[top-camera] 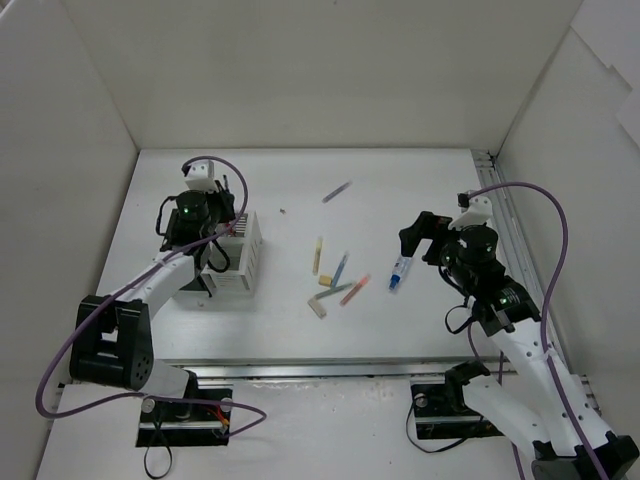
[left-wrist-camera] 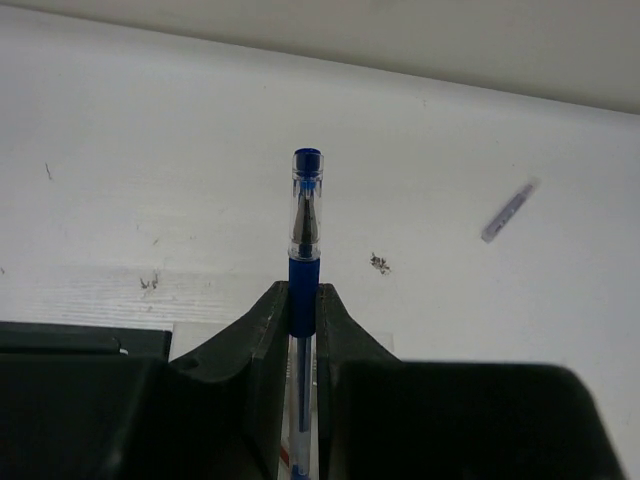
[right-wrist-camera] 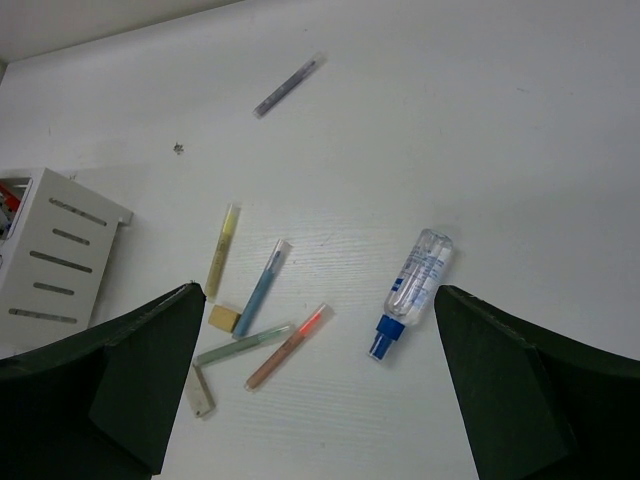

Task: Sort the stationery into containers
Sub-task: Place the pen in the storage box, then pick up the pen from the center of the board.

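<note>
- From above, we see the left gripper (top-camera: 225, 205) at the far end of a white slatted plastic organiser (top-camera: 243, 265); thin coloured pens (top-camera: 340, 285) lie loose mid-table.
- Left wrist: its jaws clench a clear blue-capped ballpoint pen (left-wrist-camera: 305, 230).
- Right wrist: the right gripper (right-wrist-camera: 315, 300) gapes wide — empty — with a clear blue-capped plastic bottle (right-wrist-camera: 418, 280) lying on the table.

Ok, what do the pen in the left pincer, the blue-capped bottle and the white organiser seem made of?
Pen: clear glossy plastic barrel, ink tube visible inside; blue grip, probably rubber.
Bottle: transparent plastic, likely; table shows through, cap opaque blue.
Organiser: matte white, probably plastic; evenly cut slats.
</note>
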Controlling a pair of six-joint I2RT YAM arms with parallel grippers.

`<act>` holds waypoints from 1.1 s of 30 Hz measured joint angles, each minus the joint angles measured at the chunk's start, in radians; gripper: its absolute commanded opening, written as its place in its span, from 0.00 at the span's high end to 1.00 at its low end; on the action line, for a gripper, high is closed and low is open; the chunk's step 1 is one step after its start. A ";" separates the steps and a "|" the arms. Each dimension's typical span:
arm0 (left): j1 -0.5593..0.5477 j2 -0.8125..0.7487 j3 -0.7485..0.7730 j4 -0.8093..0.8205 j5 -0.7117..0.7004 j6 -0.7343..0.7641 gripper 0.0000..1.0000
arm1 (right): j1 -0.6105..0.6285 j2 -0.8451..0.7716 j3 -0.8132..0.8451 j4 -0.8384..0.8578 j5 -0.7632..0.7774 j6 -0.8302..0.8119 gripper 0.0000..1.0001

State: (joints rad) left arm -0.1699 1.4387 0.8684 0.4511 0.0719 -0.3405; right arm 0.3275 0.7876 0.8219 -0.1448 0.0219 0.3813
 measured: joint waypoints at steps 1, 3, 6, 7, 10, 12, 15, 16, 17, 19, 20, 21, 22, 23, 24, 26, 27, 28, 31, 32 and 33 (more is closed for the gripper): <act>0.000 -0.006 -0.018 0.009 -0.006 -0.005 0.93 | 0.000 -0.007 -0.009 0.003 0.001 -0.003 0.02; 0.000 -0.031 -0.056 0.015 -0.015 -0.013 0.81 | 0.000 -0.015 -0.017 0.005 0.002 -0.006 0.02; 0.000 -0.080 -0.098 0.017 -0.023 -0.023 0.66 | 0.000 -0.031 -0.029 0.006 0.001 -0.012 0.02; 0.000 -0.094 -0.103 0.015 -0.024 -0.022 0.59 | 0.000 -0.034 -0.030 0.006 0.001 -0.013 0.02; -0.006 -0.145 -0.104 0.004 -0.028 -0.014 0.40 | 0.000 -0.043 -0.034 0.009 0.000 -0.015 0.02; -0.015 -0.185 -0.104 -0.014 -0.035 -0.008 0.29 | 0.000 -0.052 -0.043 0.011 0.000 -0.016 0.02; -0.035 -0.241 -0.101 -0.067 -0.040 0.003 0.06 | 0.000 -0.069 -0.058 0.013 0.000 -0.016 0.02; -0.043 -0.256 -0.095 -0.098 -0.038 0.004 0.00 | 0.000 -0.077 -0.063 0.013 0.000 -0.016 0.02; -0.053 -0.267 -0.085 -0.126 -0.036 0.006 0.00 | 0.000 -0.083 -0.068 0.013 0.000 -0.016 0.02; -0.080 -0.276 -0.039 -0.198 -0.028 0.016 0.00 | 0.000 -0.097 -0.079 0.014 0.001 -0.015 0.02; -0.098 -0.274 -0.012 -0.228 -0.023 0.020 0.00 | 0.000 -0.100 -0.086 0.014 0.001 -0.015 0.02; -0.122 -0.268 0.018 -0.257 -0.017 0.023 0.00 | 0.000 -0.103 -0.093 0.015 0.001 -0.015 0.02; -0.147 -0.258 0.054 -0.293 -0.011 0.026 0.00 | 0.000 -0.104 -0.102 0.014 0.002 -0.014 0.02; -0.174 -0.240 0.093 -0.323 0.000 0.029 0.00 | 0.000 -0.105 -0.109 0.013 0.004 -0.011 0.02; -0.201 -0.220 0.130 -0.348 0.010 0.033 0.00 | 0.000 -0.105 -0.114 0.011 0.009 -0.006 0.02; -0.254 -0.163 0.205 -0.391 0.033 0.038 0.00 | -0.001 -0.101 -0.117 0.003 0.024 0.005 0.02; -0.282 -0.124 0.243 -0.420 0.044 0.041 0.00 | -0.002 -0.095 -0.117 0.000 0.034 0.014 0.02; -0.303 -0.089 0.278 -0.447 0.054 0.043 0.00 | -0.002 -0.087 -0.117 -0.006 0.043 0.021 0.02; -0.352 0.057 0.398 -0.536 0.058 0.046 0.00 | -0.009 -0.045 -0.111 -0.033 0.056 0.034 0.02; -0.363 0.106 0.433 -0.564 0.057 0.047 0.00 | -0.013 -0.022 -0.100 -0.048 0.057 0.035 0.02; -0.370 0.159 0.473 -0.600 0.054 0.048 0.00 | -0.014 0.008 -0.087 -0.060 0.058 0.036 0.02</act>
State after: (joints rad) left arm -0.5400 1.5974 1.3415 -0.1493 0.1257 -0.2928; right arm 0.3134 0.7952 0.7349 -0.2047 0.0799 0.4171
